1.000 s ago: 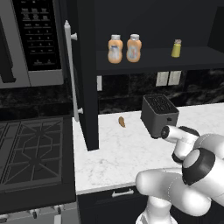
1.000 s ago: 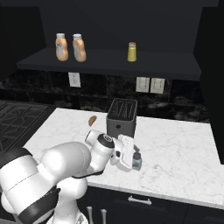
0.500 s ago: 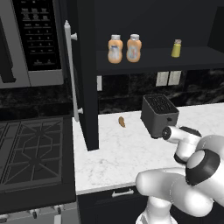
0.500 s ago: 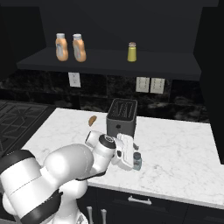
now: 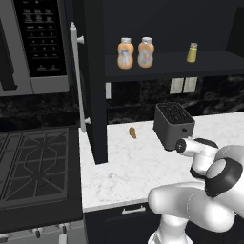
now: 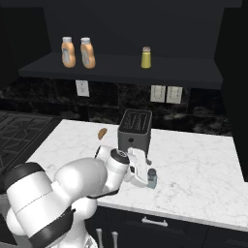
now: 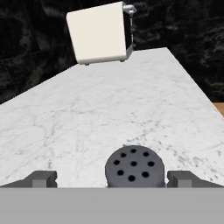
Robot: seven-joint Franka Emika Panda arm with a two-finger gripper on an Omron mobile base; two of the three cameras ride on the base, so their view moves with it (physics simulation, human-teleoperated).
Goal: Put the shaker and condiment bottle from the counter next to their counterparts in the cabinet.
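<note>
Gripper (image 7: 112,179) spread wide around the shaker (image 7: 134,166) — fingers clear of it — near the counter (image 6: 203,164) front edge.

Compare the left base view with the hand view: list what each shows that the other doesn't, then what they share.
Left base view alone: the cabinet with two orange bottles and a yellow-green shaker on its shelf, the microwave, the stove, the toaster, and a small brown item on the counter.

Hand view alone: the shaker, its holed grey cap between the open gripper fingertips.

Shared: the marble counter.
</note>
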